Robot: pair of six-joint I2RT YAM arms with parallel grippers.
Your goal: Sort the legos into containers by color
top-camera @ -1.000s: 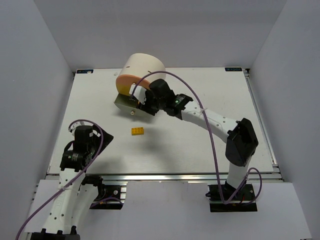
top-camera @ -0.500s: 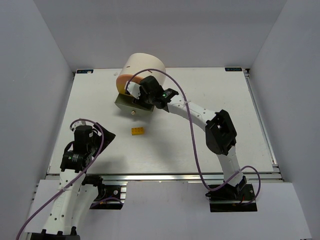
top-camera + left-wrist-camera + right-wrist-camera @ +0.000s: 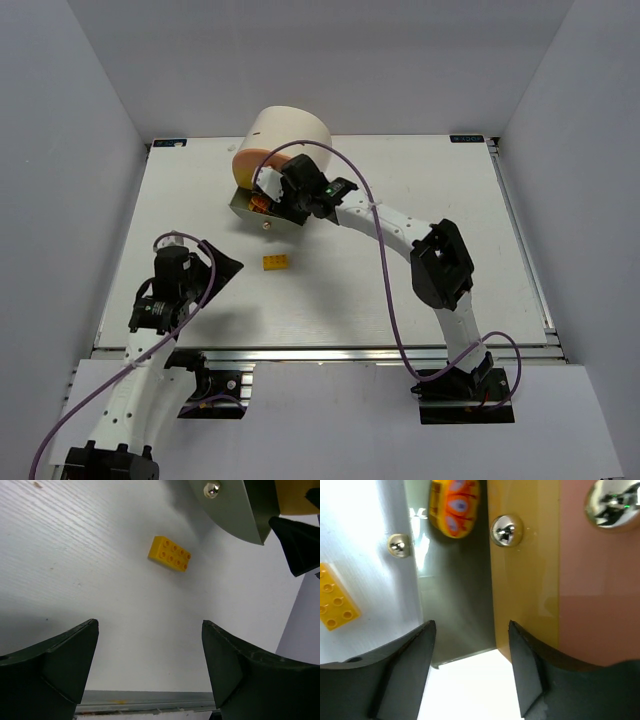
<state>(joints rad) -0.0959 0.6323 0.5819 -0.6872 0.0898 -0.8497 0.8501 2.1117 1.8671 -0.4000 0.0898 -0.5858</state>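
Note:
One yellow-orange lego (image 3: 277, 262) lies flat on the white table, also in the left wrist view (image 3: 170, 553) and the right wrist view (image 3: 335, 605). Green and purple legos are out of view. The cream dome cabinet (image 3: 290, 132) stands at the back with pink-orange (image 3: 600, 580) and yellow (image 3: 525, 585) drawers shut. The grey-looking bottom drawer (image 3: 250, 212) is pulled out. My right gripper (image 3: 272, 192) hovers open and empty over that drawer (image 3: 470, 630). My left gripper (image 3: 218, 268) is open and empty (image 3: 150, 640), left of the lego and short of it.
A round orange disc with red markings (image 3: 454, 505) lies inside the open drawer (image 3: 455, 590). Small metal knobs sit on each drawer front (image 3: 506, 530). The right arm's cable (image 3: 385, 290) arches over the table's middle. Grey walls close in the table.
My right gripper moved left, in over the open drawer at the cabinet front. My left arm shifted forward and right, toward the yellow lego. The lego has not moved.

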